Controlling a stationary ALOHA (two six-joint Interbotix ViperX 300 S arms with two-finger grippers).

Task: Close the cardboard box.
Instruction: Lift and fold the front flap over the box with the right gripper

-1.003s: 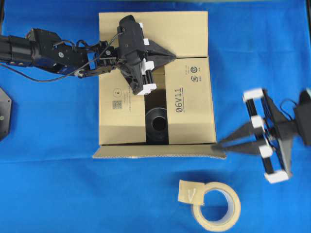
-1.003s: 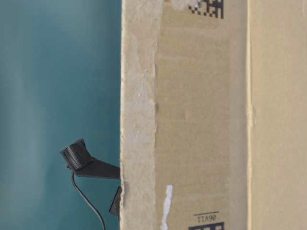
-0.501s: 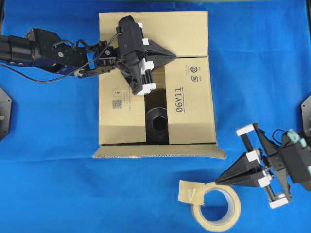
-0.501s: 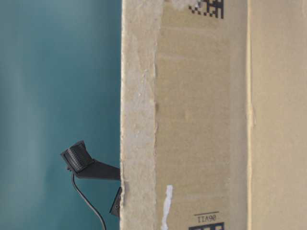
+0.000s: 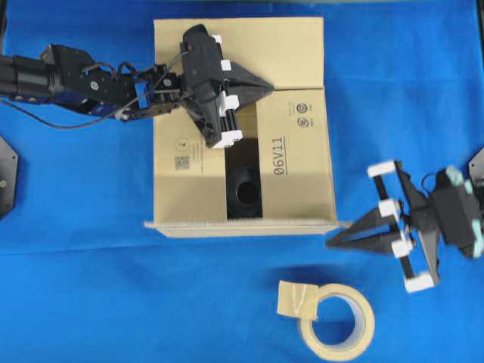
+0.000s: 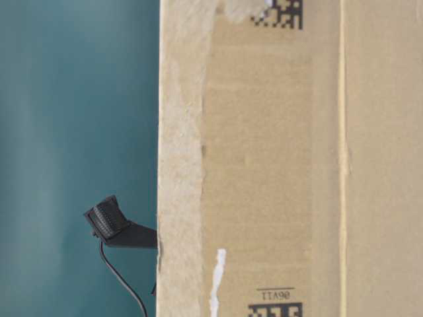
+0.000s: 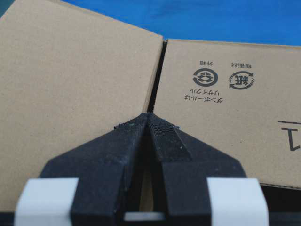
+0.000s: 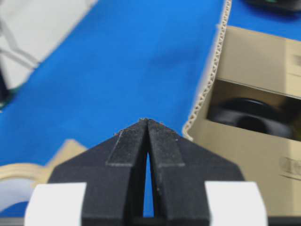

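Here the left gripper [image 5: 268,87], fingers pressed together with nothing between them, rests its tips on the cardboard box [image 5: 295,162] at the seam between the far flap and the flap printed "06V11". The box sits mid-cloth on the blue table cover [image 5: 401,91]; a QR label shows on its left flap, and a dark round object [image 5: 243,190] lies inside the open gap. The right gripper [image 5: 330,243], likewise closed and empty, points at the near flap's corner. A tape roll [image 5: 336,321] lies below.
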